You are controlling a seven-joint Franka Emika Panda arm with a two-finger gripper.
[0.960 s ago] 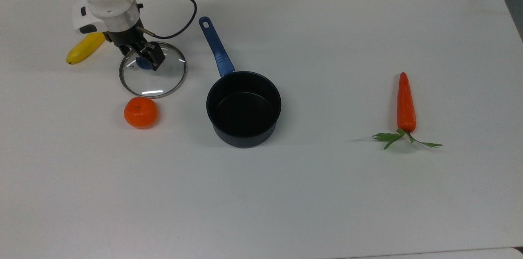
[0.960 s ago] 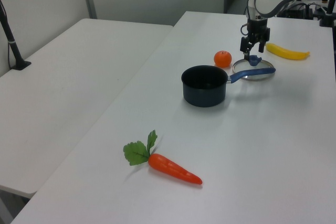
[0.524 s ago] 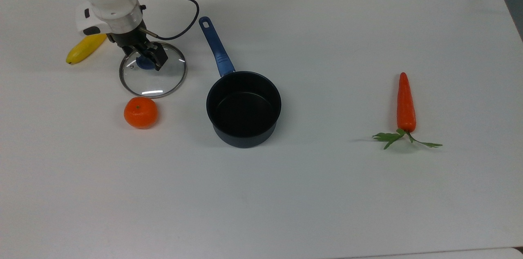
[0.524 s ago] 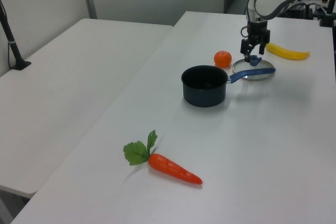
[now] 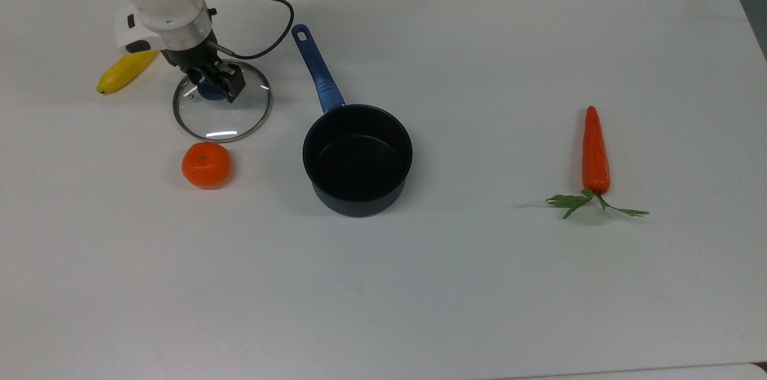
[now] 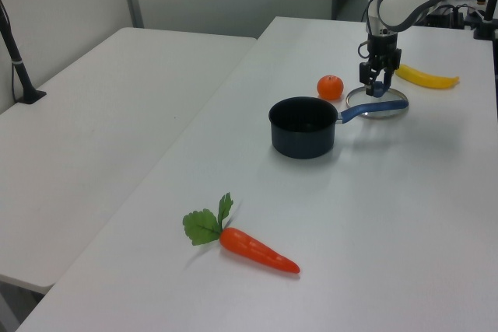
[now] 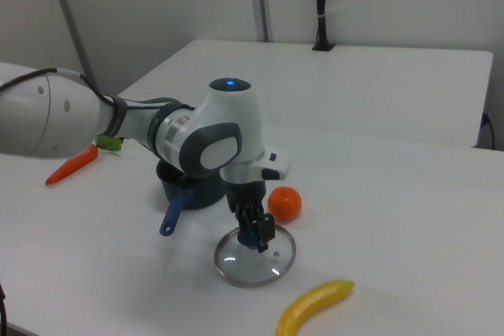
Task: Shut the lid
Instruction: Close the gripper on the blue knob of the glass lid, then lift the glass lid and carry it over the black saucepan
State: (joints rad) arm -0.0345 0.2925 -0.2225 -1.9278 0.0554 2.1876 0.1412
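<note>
The round glass lid [image 5: 230,119] with a metal rim lies flat on the white table at the top view's left, about level with the table or barely above it. My gripper [image 5: 213,85] comes down from above and is closing on the lid's blue knob [image 5: 207,91]. The left view shows the gripper [image 6: 377,87] with the knob between its fingers, and the right view shows the gripper [image 7: 253,235] over the lid [image 7: 252,261]. The dark saucepan [image 5: 358,155] stands open and empty to the top view's right of the lid, its blue handle [image 5: 317,71] pointing toward the view's top.
A tangerine [image 5: 206,165] sits just below the lid in the top view. A yellow banana [image 5: 124,70] lies left of the arm. A carrot [image 5: 595,149] with green leaves lies far to the top view's right. The black cable [image 5: 263,44] loops between arm and pan handle.
The fingers have drawn in around the blue knob. The lid has shifted a little toward the top view's upper left with the gripper.
</note>
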